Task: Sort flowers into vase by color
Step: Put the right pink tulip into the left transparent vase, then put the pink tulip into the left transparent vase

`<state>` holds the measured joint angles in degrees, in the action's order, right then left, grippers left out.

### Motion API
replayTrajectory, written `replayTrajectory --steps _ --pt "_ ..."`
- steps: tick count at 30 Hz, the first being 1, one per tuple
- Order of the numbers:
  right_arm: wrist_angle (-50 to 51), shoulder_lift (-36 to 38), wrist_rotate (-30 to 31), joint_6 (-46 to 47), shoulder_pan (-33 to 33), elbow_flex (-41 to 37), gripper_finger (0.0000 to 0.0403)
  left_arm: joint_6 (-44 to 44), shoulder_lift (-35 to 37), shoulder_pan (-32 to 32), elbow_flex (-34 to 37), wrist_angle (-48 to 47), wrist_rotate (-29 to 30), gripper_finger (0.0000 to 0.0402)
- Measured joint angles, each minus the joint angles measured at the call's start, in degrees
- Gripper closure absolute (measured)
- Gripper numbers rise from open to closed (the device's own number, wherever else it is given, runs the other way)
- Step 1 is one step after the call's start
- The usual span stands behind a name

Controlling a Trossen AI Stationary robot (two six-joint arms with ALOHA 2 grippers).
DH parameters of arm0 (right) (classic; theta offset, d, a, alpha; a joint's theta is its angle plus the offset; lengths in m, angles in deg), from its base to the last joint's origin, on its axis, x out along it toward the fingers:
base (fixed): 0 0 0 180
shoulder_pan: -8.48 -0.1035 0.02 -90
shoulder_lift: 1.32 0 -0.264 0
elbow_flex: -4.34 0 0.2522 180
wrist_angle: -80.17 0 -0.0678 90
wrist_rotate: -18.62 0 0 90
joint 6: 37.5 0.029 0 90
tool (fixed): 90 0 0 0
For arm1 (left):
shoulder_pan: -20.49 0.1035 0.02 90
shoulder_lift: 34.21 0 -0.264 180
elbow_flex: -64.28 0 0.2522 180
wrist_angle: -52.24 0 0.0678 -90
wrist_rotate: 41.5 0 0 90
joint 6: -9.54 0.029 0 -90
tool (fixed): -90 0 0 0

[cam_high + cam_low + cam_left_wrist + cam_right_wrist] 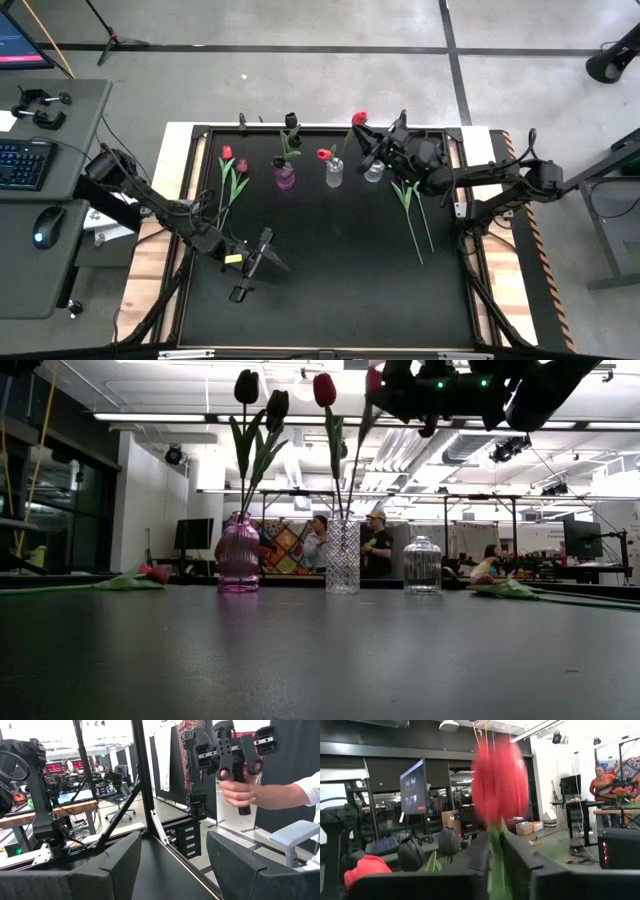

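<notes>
The row of three vases across the far side of the tabletop [330, 300] serves as the landmark, with the clear crystal vase [334, 172] in the middle. To one side of it, the pink vase [285, 177] already holds two dark maroon tulips [262, 405], and the crystal vase itself holds one red tulip [323, 155]. On its other side stands a small clear jar [374, 171], which looks empty. The right hand [366, 137] hovers above and just behind the crystal vase, its fingers closed on the stem of a second red tulip [499, 780], whose head sits high over the vases; this flower seems bound for the crystal vase with its red mate. Beyond the pink vase, two tulips [233, 165], one red and one pinkish, lie flat on the tabletop, and beyond the jar two more stems [410, 215] lie flat, their heads hard to make out. The left hand [250, 270] waits well in front of the vases, fingers spread apart and holding nothing. By my reckoning roughly half the sorting is done, with one flower in transit and four left.
</notes>
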<state>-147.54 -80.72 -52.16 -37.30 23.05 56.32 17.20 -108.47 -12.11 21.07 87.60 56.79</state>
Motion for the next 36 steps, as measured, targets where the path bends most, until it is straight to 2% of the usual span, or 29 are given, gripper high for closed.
replayTrajectory --steps 10,15,20,36 --pt "6.62 0.00 0.38 -0.09 -0.85 0.00 0.0151 0.00 0.02 0.00 0.00 0.00 0.00 0.0188" --pt "8.56 0.02 0.54 -0.09 -0.85 0.00 0.0090 -0.09 0.00 0.00 0.00 0.00 0.00 0.0188" --pt "13.16 1.50 0.65 -0.08 -1.12 0.00 0.0074 -0.09 0.00 0.00 0.00 -0.02 0.00 0.0188" --pt "48.59 13.86 0.57 1.38 -1.22 0.02 0.0073 -0.07 0.02 -0.02 0.00 -0.02 0.02 0.0188"
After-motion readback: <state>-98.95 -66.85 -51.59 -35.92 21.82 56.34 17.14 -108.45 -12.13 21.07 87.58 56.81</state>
